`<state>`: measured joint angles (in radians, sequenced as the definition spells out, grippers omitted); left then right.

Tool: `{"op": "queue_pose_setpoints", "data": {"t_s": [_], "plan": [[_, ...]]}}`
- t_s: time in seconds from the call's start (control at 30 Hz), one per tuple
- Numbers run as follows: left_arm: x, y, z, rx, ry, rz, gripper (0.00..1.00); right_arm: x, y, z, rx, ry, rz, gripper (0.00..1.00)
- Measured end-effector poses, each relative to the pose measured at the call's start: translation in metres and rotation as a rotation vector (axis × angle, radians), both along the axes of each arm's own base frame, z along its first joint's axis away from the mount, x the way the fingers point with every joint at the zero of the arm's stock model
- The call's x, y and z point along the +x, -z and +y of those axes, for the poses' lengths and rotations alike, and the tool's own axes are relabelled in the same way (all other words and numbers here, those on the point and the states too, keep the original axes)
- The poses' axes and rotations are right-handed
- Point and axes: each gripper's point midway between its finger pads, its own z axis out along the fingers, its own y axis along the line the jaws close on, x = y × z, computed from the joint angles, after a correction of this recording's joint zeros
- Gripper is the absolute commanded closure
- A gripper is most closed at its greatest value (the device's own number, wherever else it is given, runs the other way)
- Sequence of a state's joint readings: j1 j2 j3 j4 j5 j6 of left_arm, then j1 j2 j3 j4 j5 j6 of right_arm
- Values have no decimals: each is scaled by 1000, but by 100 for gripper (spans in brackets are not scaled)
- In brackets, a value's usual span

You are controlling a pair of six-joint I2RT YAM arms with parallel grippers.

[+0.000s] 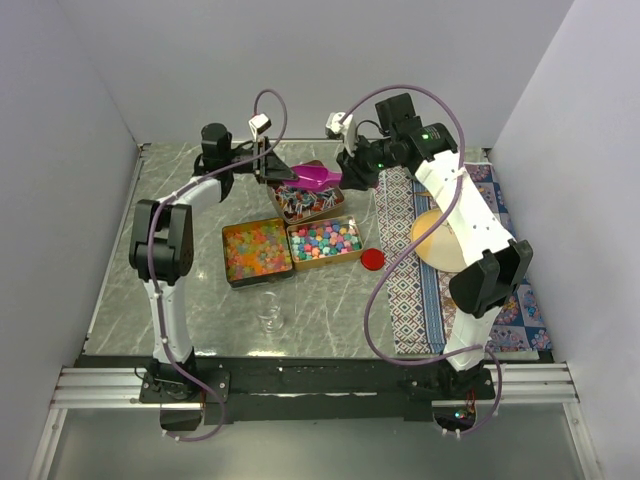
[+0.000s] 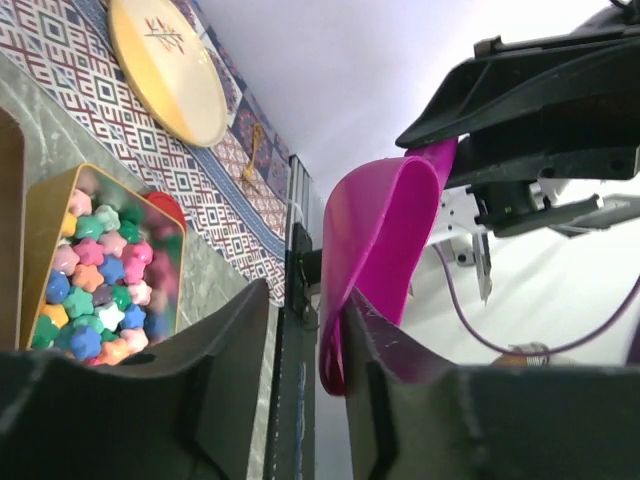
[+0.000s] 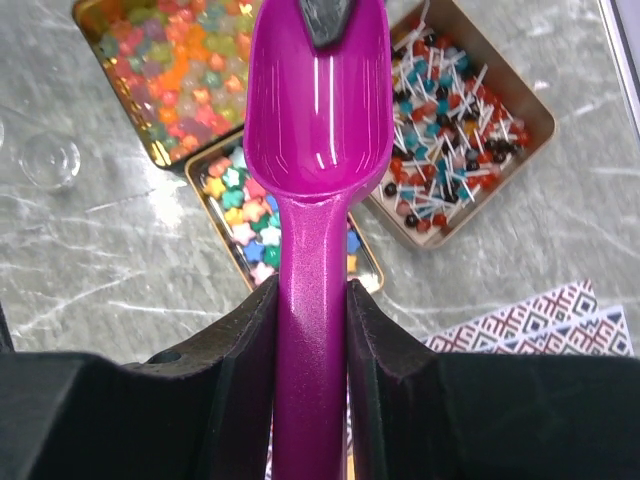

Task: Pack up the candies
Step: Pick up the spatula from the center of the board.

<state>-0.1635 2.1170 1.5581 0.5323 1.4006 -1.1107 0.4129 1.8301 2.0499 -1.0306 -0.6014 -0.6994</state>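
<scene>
Stood mid-handover: right tool (image 3: 310, 292) clamped on the handle of the purple scoop (image 3: 318, 120), left tool (image 2: 305, 305) parted around its lip; needed next a clear dip into the candies (image 1: 325, 240).

Counted on the table: three open metal tins (image 1: 291, 243), each with one kind of sweet. So three kinds: lollipops in red, blue and black; pastel candies (image 1: 325, 241) of star-like shape; jelly candies (image 1: 257, 252) in orange, yellow and red. In every tin far too many pieces for an exact number.

One purple scoop (image 1: 318, 177). One flat red lid (image 1: 373, 259). One small clear glass (image 1: 268, 318). One patterned cloth (image 1: 400, 290). One round yellow plate (image 1: 440, 245).

Two robot arms: one left arm (image 1: 165, 250), one right arm (image 1: 470, 230).
</scene>
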Motion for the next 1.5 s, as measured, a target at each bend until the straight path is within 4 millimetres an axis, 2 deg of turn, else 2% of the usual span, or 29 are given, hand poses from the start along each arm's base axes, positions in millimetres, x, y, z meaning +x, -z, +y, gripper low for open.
{"op": "queue_pose_setpoints", "data": {"t_s": [0.1, 0.13, 0.2, 0.23, 0.33, 0.43, 0.53, 0.73, 0.97, 1.0, 1.03, 1.1, 1.13, 1.17, 1.23, 1.27, 1.3, 1.43, 1.5], "plan": [[-2, -1, -1, -12, 26, 20, 67, -1, -2, 3, 15, -12, -3, 100], [-3, 0, -1, -13, 32, 28, 78, -1, -2, 3, 16, -12, -3, 100], [-5, 1, -2, -14, 46, 41, 85, 0, -2, 4, 17, -12, -5, 100], [-6, 1, -3, -15, 52, 45, 90, 0, -2, 3, 15, -11, -4, 88], [-8, -1, -3, -18, 63, 47, 97, -1, -1, 3, 11, -12, 1, 69], [-9, -4, -2, -21, 68, 41, 99, -1, 0, 3, 12, -15, 0, 59], [-9, -5, -2, -24, 71, 36, 99, -1, 2, 5, 19, -21, 6, 57], [-10, 0, -3, -21, 82, 50, 99, -1, 5, 6, 24, -28, 14, 56], [-9, 1, -3, -19, 81, 57, 99, 3, 14, 8, 8, -33, 38, 59], [-9, 1, -3, -19, 81, 59, 99, 4, 15, 8, 4, -34, 42, 61], [-9, 1, -3, -19, 80, 60, 99, 4, 16, 8, 0, -37, 45, 69], [-9, 2, -3, -18, 80, 61, 99, 4, 19, 7, -10, -40, 53, 78], [-9, 2, -3, -17, 80, 66, 99, 5, 19, 7, -14, -40, 52, 88], [-9, 3, -3, -17, 78, 70, 97, 5, 19, 7, -15, -45, 47, 93], [-9, 4, -3, -15, 79, 79, 70, 5, 20, 7, -17, -47, 53, 100], [-8, 4, -3, -14, 79, 79, 62, 5, 20, 7, -19, -49, 51, 100], [-8, 4, -3, -12, 80, 82, 49, 5, 20, 7, -21, -52, 48, 100], [4, -4, 3, -9, 52, 63, 35, 7, 22, 2, -46, -60, 27, 100], [21, -11, 14, 2, -5, 43, 27, 10, 24, -5, -77, -77, 2, 100]]}}
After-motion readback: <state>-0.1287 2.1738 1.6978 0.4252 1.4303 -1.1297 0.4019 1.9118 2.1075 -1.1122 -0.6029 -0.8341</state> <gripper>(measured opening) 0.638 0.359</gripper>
